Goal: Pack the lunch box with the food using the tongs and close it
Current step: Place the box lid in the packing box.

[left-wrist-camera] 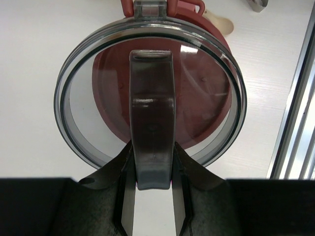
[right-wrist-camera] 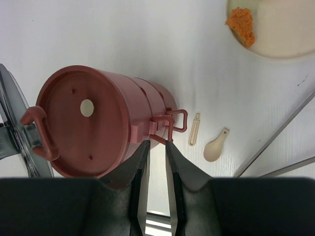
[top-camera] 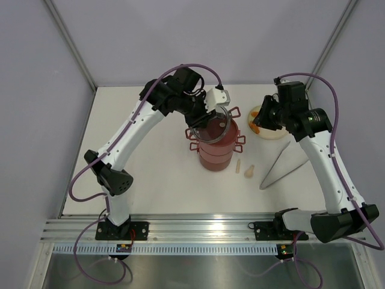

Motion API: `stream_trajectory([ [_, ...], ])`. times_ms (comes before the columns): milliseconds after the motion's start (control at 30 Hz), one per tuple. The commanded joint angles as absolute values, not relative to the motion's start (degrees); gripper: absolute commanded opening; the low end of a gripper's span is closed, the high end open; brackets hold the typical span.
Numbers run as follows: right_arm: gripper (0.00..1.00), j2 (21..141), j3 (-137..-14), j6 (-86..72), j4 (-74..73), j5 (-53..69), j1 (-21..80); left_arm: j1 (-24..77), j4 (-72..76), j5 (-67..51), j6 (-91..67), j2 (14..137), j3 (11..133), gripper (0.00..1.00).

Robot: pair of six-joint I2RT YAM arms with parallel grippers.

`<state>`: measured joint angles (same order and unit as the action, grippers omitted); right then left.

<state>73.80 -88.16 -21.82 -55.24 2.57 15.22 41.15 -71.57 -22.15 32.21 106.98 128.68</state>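
Dark-red plastic fills the middle of your table: the lunch box (top-camera: pixel 215 146) stands stacked upright as three tiers, its long axis vertical, with a flat red disc lid (right-wrist-camera: pixel 83 125) on top that has a small round hole near its centre. Your left gripper (top-camera: pixel 215 103) holds the grey top lid (left-wrist-camera: pixel 150 93) just above that stack; its fingers (left-wrist-camera: pixel 127 194) pinch the lid's raised central handle, and the lid's clear ring hangs tilted and a little off to the far side, so the red disc shows through it. Your right gripper (right-wrist-camera: pixel 156 147) sits well to the right of the stack, by the plate, with its fingers (right-wrist-camera: pixel 140 167) only a narrow gap apart, tips away from the side handles.

White tabletop (top-camera: pixel 156 180) lies open to the left of the stack and in front of it. To the right, near the stack's base, lie a small beige stick (right-wrist-camera: pixel 194 130) and a beige spoon (right-wrist-camera: pixel 215 146), then the tongs (top-camera: pixel 280 167), lying flat with their arms spreading toward the far right. A cream plate (right-wrist-camera: pixel 275 27) with orange pieces of food (right-wrist-camera: pixel 241 25) sits near the far right edge. Grey walls close the table's far and side edges; a metal rail (top-camera: pixel 210 232) runs along the near edge.
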Motion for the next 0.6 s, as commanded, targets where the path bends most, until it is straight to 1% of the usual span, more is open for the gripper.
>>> stream_trajectory([
  [0,0.25,71.28,-86.58,-22.76,-55.02,1.58,14.59,42.62,-71.81,-18.9,34.89,107.13,132.36,0.0],
  [367,0.25,67.77,-82.09,-23.64,-56.34,1.14,14.33,43.15,-71.72,-18.1,35.68,111.27,135.79,0.0],
  [567,0.25,66.98,-80.07,-25.13,-54.06,3.6,14.33,43.42,-71.89,-17.93,36.03,111.8,136.05,0.0],
])
